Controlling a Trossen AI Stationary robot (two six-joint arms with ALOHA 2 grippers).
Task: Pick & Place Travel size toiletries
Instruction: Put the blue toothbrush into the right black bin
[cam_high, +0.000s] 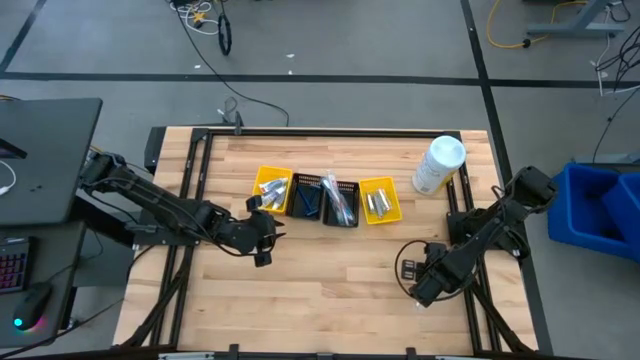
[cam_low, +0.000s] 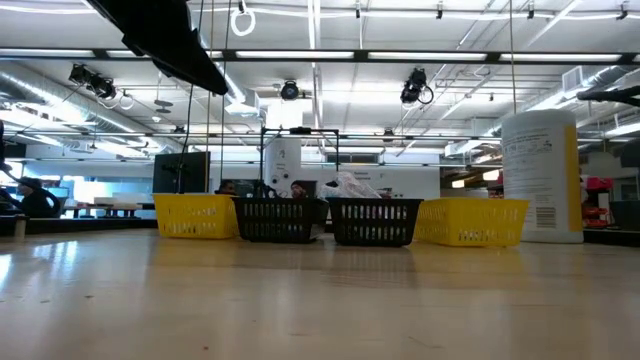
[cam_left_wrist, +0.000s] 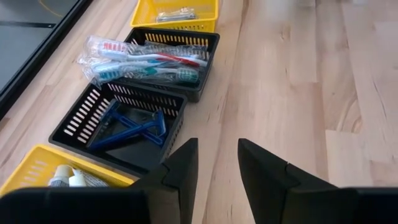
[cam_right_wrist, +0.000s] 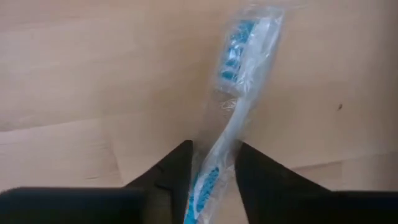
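My right gripper (cam_high: 420, 290) is over the table's near right part and is closing on a white-and-teal toothbrush (cam_right_wrist: 239, 81) in a clear wrapper. My left gripper (cam_high: 262, 243) hovers open (cam_left_wrist: 217, 155) just on the near side of the basket row, touching nothing. In the left wrist view, wrapped toothbrushes (cam_left_wrist: 146, 62) lie in one black basket, blue razors (cam_left_wrist: 134, 127) in the other black basket, and small tubes (cam_left_wrist: 68, 178) in a yellow basket. My right gripper has the toothbrush's handle (cam_right_wrist: 219, 152) between the two fingers, not yet pinched, in the clear wrapper. The brush runs crosswise to the downward-pointing fingers. Whether it rests on the table, I cannot tell.
Four baskets stand in a row at the table's middle: yellow (cam_high: 272, 188), black (cam_high: 308, 197), black (cam_high: 341, 203), yellow (cam_high: 380, 200). A large white bottle (cam_high: 438, 165) stands to their right. Bare wood stretches along the near half.
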